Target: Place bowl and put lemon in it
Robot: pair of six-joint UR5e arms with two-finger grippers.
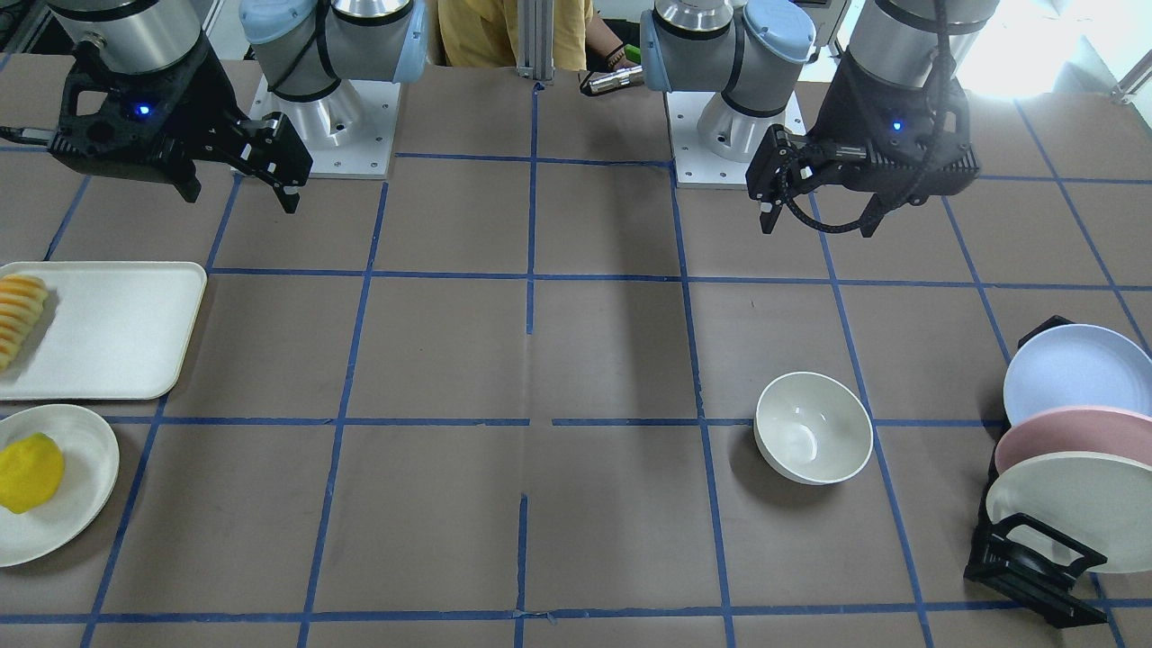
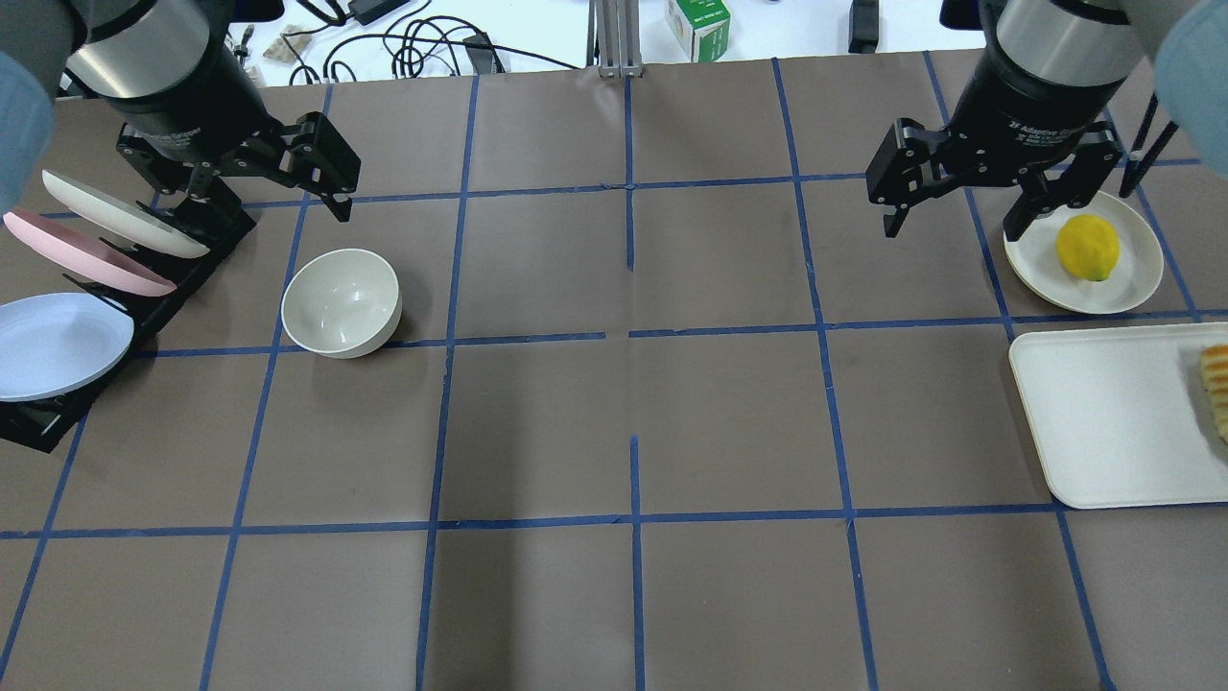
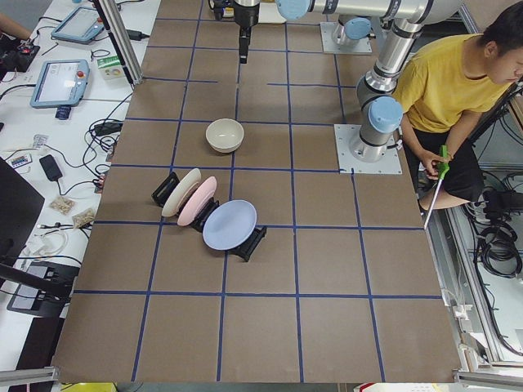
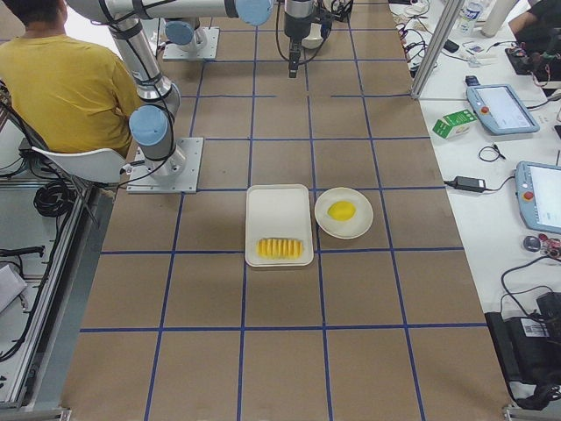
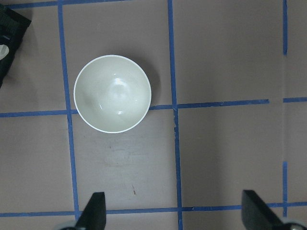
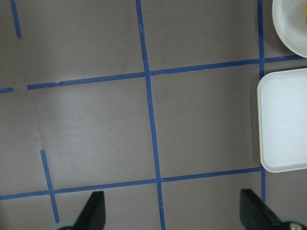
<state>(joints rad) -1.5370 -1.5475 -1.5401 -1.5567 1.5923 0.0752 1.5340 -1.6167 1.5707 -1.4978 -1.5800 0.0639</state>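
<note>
The off-white bowl (image 1: 813, 427) stands upright and empty on the table, on the robot's left half (image 2: 341, 302). It shows in the left wrist view (image 5: 112, 93), ahead of the open fingers. My left gripper (image 2: 271, 202) hangs open and empty above the table, just short of the bowl (image 1: 817, 227). The yellow lemon (image 2: 1087, 247) lies on a flat off-white plate (image 2: 1041, 264) at the robot's right. My right gripper (image 2: 952, 232) is open and empty, raised beside that plate (image 1: 241, 200). The lemon just shows at the edge of the right wrist view.
A white tray (image 2: 1103, 413) with a ridged bread roll lies next to the lemon's plate. A black rack of pastel plates (image 2: 77, 278) stands left of the bowl. A person in yellow (image 3: 445, 82) sits behind the robot bases.
</note>
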